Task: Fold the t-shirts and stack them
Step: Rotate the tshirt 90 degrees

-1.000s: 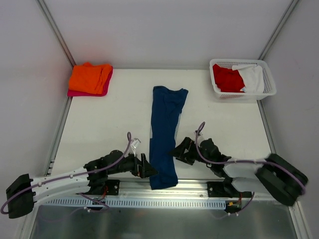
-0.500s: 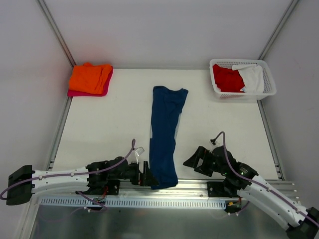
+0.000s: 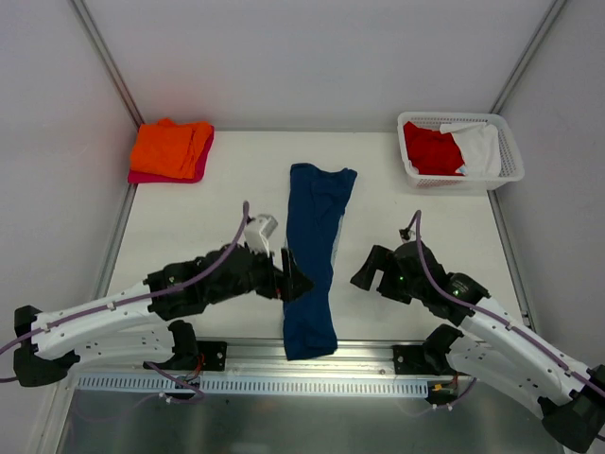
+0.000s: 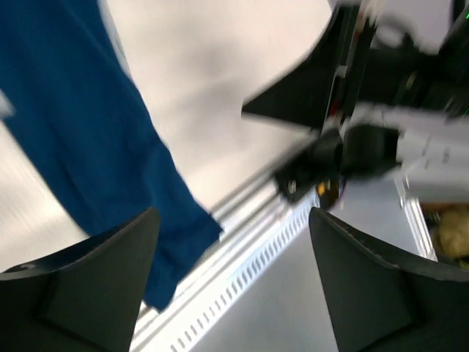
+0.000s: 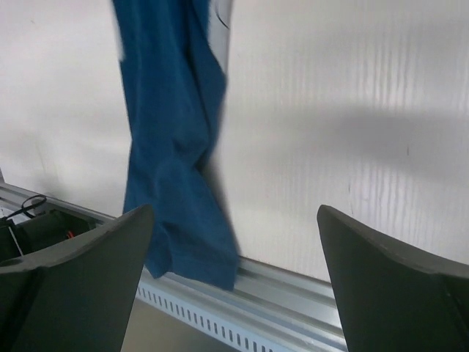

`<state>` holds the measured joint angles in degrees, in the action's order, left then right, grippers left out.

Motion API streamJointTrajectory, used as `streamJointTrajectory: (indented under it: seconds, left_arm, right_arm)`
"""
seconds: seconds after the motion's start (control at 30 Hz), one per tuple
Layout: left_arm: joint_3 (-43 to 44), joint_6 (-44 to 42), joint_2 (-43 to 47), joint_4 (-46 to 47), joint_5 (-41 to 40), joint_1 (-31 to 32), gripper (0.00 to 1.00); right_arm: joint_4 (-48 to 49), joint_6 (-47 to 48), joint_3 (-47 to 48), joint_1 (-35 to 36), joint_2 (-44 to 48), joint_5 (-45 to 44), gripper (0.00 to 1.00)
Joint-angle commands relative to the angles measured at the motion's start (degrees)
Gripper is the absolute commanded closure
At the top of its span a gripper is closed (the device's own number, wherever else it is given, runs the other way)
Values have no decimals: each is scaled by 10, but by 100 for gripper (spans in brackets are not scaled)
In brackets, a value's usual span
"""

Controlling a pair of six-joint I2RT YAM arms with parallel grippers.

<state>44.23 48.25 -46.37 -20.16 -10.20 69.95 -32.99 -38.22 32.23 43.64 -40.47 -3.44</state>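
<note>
Flanking navy shirt (image 3: 317,218): left gripper (image 3: 294,275) and right gripper (image 3: 365,276) both agape, empty.
Best pinch both near hem corners together, lift level, lay onto collar end.

From above and behind the arm bases, we look down on the whole table (image 3: 208,227), far enough off to take in both arms. The left wrist camera sits close behind the left fingers (image 4: 88,286), which fill its lower corners. It faces past them across the table's near edge towards the right arm (image 4: 381,139), and its picture is blurred. The right wrist camera sits just as close behind the right fingers (image 5: 73,271) and faces down onto the table beyond them. All three views share the near end of the navy t-shirt (image 5: 176,147) and the slotted rail (image 5: 293,301) under it. In each wrist view we see that end between the fingers.
</note>
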Motion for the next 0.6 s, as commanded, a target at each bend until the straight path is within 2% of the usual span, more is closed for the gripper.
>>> streamJointTrajectory:
  seconds: [0.0,0.03,0.1,0.17,0.27,0.33,0.43,0.47,0.5,0.57]
  left_arm:
    - [131,-165,-81,-73,-37,-53,20]
    - [153,-181,-141,-72,-29,-76,26]
    - [207,-212,-207,-71,-31,-95,39]
    - [241,-234,-304,-70,-42,-126,61]
    - [301,-249,-424,-56,-24,-156,74]
    - [343,-263,-505,-40,-11,-177,69]
    - [404,-270,-597,-40,-18,-192,68]
    - [415,-268,-613,-41,-31,-197,65]
    - [439,-267,-630,-41,-31,-208,57]
    - [473,-266,-665,-40,-27,-218,54]
  right_arm:
    - [18,60,20,-18,-25,0,1]
    - [36,60,15,-21,-36,8,2]
    - [51,54,4,-29,-40,26,3]
    - [63,50,-13,-30,-27,26,3]
    - [58,46,-30,-33,13,13,3]
    - [49,44,-32,-41,44,16,3]
    - [20,43,-30,-42,68,15,2]
    - [13,41,-30,-42,85,16,2]
    - [0,39,-31,-41,96,17,2]
    - [-11,34,-40,-42,128,12,2]
